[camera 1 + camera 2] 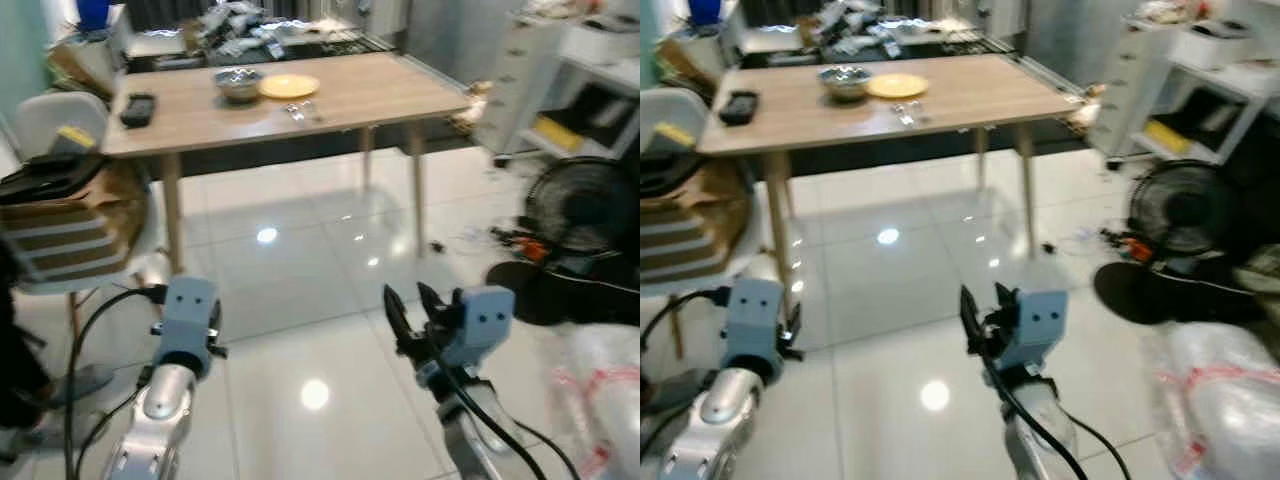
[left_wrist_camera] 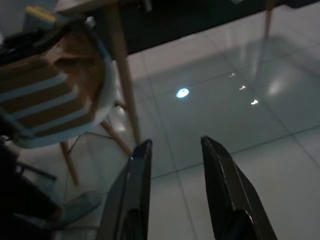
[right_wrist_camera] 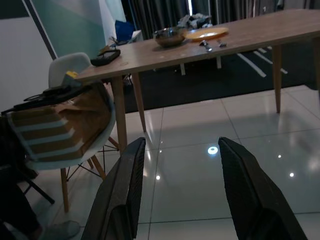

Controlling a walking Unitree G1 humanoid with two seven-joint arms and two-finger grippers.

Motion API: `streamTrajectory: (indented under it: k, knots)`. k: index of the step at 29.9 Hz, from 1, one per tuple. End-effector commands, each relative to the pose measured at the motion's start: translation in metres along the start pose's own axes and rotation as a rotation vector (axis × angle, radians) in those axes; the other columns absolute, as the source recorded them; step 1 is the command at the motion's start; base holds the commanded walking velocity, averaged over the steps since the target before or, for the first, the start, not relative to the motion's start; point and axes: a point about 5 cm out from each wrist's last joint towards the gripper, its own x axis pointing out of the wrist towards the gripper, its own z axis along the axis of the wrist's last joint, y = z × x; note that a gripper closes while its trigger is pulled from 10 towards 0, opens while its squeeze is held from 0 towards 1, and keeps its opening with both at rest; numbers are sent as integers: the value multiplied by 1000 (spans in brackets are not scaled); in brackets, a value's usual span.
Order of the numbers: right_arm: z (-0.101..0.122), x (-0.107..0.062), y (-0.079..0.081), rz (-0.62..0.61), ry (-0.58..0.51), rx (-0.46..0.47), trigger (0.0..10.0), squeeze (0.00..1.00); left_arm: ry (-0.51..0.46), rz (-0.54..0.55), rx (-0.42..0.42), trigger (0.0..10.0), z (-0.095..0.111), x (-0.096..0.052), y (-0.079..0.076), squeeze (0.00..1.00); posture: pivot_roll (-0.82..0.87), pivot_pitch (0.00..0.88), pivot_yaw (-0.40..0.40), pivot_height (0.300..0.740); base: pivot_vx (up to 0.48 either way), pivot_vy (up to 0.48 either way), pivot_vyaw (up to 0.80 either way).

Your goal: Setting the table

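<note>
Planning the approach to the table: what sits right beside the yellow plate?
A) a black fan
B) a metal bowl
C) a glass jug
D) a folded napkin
B: the metal bowl sits right next to the yellow plate on the wooden table, on the robot's left of it.

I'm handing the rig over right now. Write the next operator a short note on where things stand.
Left claw and right claw: both open, empty, held low over the tiled floor.
The wooden table stands ahead, apart from the robot. On it: a metal bowl beside a yellow plate, cutlery nearer the front edge, a dark object at the left end.
Done: those pieces are on the table.
Left: approach; arrange.
</note>
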Motion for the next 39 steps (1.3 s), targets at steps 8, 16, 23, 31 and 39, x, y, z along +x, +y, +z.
streamTrajectory:
  k: [8, 16, 23, 31, 39]
  knots:
    - [-3, -5, -15, -70, 18, -10, 10000, 0, 9, -17, -1, 10000, -3, -3, -6, 0, 51, 103, 86, 740, 473, 0, 0]
    - [1, -4, -24, -142, -3, -18, 10000, 0, 4, -37, -1, 10000, -1, -3, -8, 0, 53, 104, 89, 740, 476, 0, 0]
    - [11, 2, -31, -76, 21, -298, 10000, 0, -154, -286, 112, 10000, 26, -8, -24, 0, 66, 100, 91, 740, 474, 0, 0]
    - [-21, -10, -52, -80, 185, -388, 10000, 0, -233, -442, 71, 10000, 45, -16, -41, 0, 70, 88, 104, 740, 473, 0, 0]
    - [-25, -12, -57, -148, 186, -269, 10000, 0, -233, -455, 77, 10000, 45, -19, -40, 0, 78, 82, 113, 740, 472, 0, 0]
